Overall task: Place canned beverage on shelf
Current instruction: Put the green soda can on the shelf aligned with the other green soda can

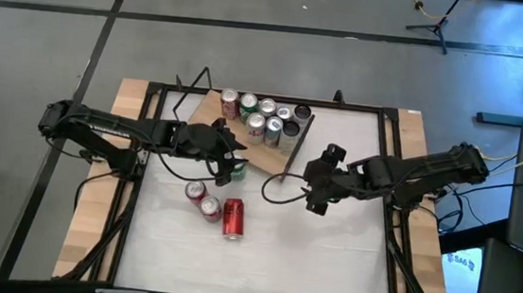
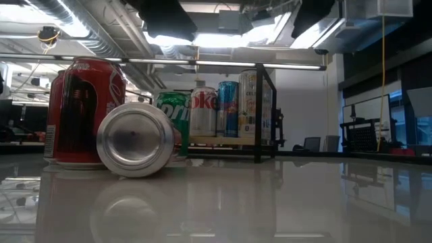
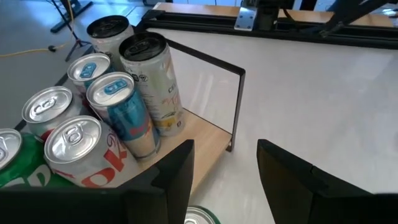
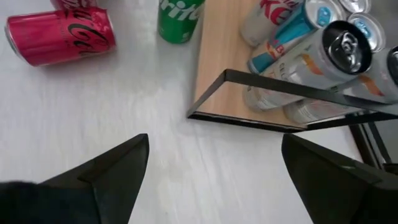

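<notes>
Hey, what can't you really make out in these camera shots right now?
- High view: the left gripper covers the green can beside the shelf; any grip is hidden.
- Left wrist view: the picture's edge cuts that can off.
- Low view: the upright red can and the lying can hide part of the green can; the grippers show only in part.
- High view: right gripper open; shelf cans' labels too small.

The shelf (image 1: 275, 152) is set on the table (image 1: 328, 257) toward twelve o'clock, turned at an angle; a cluster of upright cans (image 1: 266, 117) is carried on it. At about seven o'clock from the shelf, three cans (image 1: 211, 205) are found on the tabletop, the one nearest six o'clock (image 1: 233, 218) laid on its side; another can (image 1: 232, 170) is stood just beside the shelf's six o'clock edge. The left gripper (image 1: 231, 161) is held over that can; the right gripper (image 1: 314, 191) is held at four o'clock from the shelf.
</notes>
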Robot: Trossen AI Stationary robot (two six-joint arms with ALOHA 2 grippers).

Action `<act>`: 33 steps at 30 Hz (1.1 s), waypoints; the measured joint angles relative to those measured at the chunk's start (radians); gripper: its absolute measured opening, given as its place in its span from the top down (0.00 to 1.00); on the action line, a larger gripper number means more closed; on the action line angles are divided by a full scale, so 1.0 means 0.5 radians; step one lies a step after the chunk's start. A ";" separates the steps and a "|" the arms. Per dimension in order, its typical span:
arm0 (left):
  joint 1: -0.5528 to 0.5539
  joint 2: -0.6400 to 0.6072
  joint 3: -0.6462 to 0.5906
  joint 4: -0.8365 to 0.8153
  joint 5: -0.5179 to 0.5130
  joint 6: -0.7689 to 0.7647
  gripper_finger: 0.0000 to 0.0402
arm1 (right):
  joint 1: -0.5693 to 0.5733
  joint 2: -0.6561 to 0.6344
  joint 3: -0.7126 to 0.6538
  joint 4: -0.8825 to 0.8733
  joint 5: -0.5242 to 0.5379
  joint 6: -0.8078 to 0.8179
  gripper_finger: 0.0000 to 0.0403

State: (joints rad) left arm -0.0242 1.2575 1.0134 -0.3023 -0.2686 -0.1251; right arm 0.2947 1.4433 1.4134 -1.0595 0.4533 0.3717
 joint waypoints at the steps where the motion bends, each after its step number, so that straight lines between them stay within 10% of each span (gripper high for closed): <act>1: 0.001 0.000 0.000 0.001 0.000 -0.006 0.59 | 0.000 -0.003 -0.010 0.007 -0.002 0.000 0.11; 33: 0.114 0.053 -0.002 0.009 -0.014 -0.202 0.59 | 0.000 -0.001 -0.017 0.039 -0.293 -0.005 0.11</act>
State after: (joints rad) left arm 0.0326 1.2839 1.0126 -0.2979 -0.2756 -0.2262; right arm 0.2947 1.4425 1.4048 -1.0401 0.3067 0.3694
